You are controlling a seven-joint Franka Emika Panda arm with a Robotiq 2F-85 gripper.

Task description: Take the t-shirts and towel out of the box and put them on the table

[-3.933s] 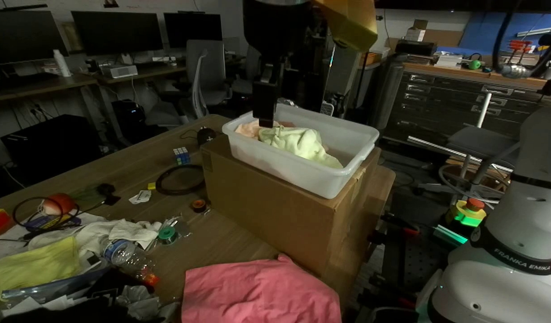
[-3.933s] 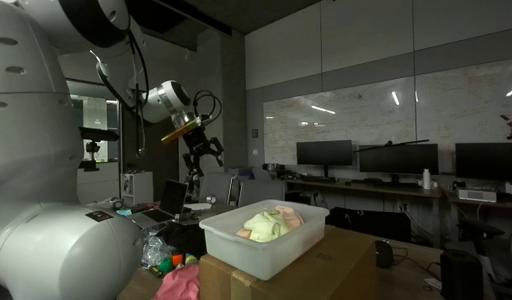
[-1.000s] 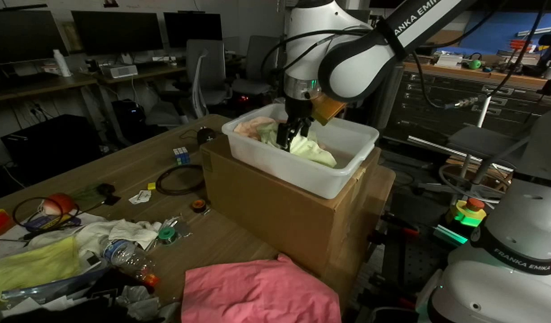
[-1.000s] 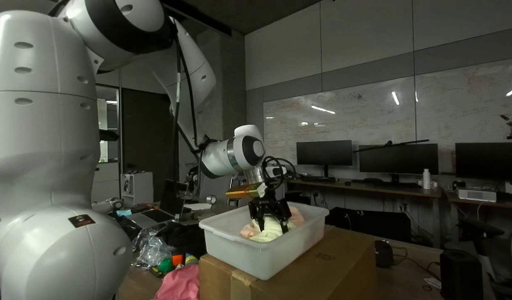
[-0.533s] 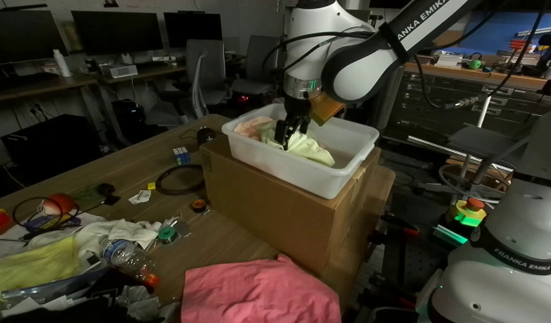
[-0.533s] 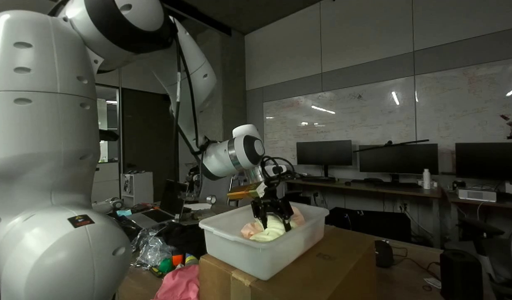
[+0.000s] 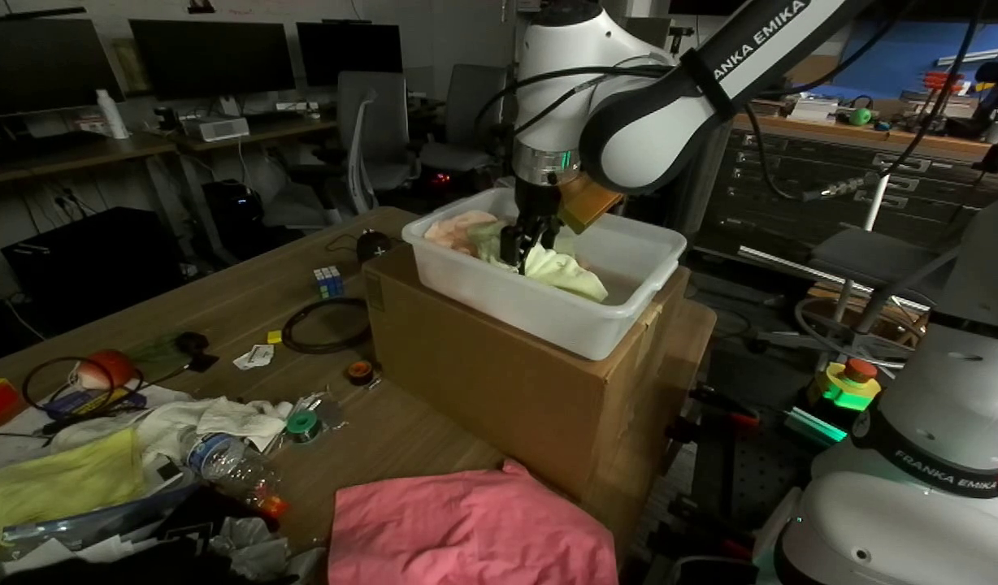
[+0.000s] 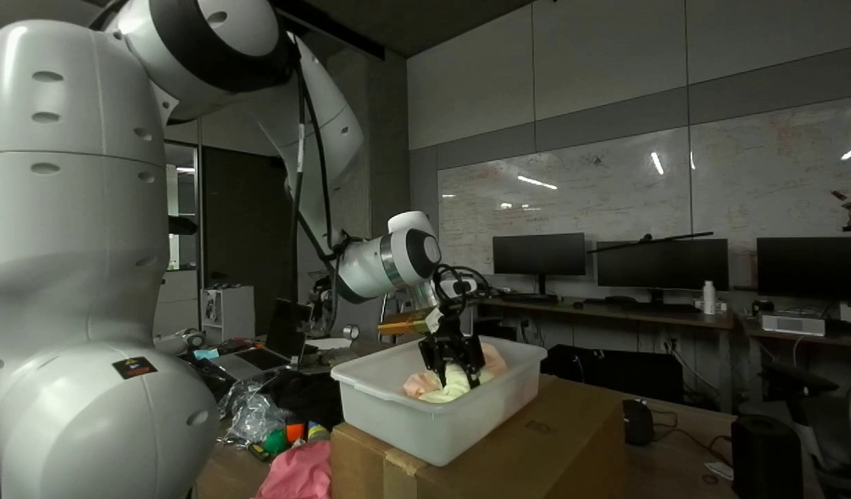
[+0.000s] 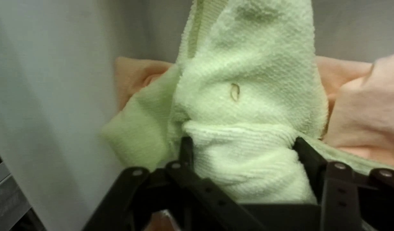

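The light-green towel [image 7: 579,280] lies bunched inside the white tub [image 7: 507,294], on top of a peach cloth [image 7: 449,231]. My gripper [image 7: 535,258] points down inside the tub. In the wrist view the gripper [image 9: 242,142] has a thick fold of the towel [image 9: 248,166] between its two open fingers, which are closing but do not squeeze it yet. The towel still rests in the tub. The peach cloth shows on either side of it in the wrist view [image 9: 370,106]. A pink cloth [image 7: 475,528] lies spread on the wooden table [image 7: 418,431].
The tub stands on a brown cardboard carton [image 7: 483,382] on the table. A bottle [image 7: 223,459], a yellow cloth [image 7: 68,479], a white cloth [image 7: 239,418], a cable coil [image 7: 324,325] and a puzzle cube [image 7: 329,282] lie on the table.
About four seconds ago my gripper was open above the tub. It has come down into the tub around the towel. In the last second it moved only slightly and its fingers drew closer together.
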